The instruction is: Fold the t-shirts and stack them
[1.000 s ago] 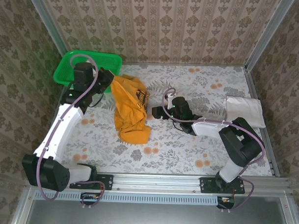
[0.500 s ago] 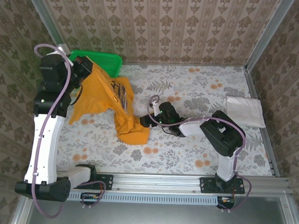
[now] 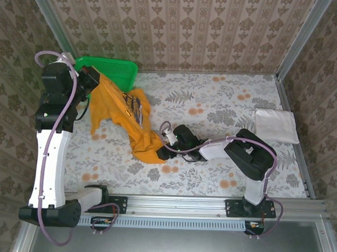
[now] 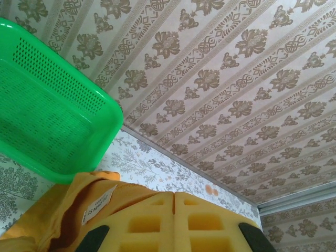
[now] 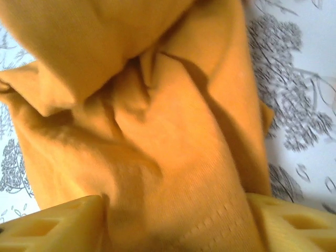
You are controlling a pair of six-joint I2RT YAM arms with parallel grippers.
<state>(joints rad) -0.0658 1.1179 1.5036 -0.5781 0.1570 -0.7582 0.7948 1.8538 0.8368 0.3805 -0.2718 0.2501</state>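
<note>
Left pincer clamped on mustard t-shirt, lifted over tabletop far-left corner. Right pincer apart, straddling bunched trailing end (not yet gripping). Risk: pinching several layers, skewing fold.

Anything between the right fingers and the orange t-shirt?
Nothing visible. The mustard-orange cotton t-shirt lies bunched directly between the right gripper's open fingers, with no other object in that gap.
</note>
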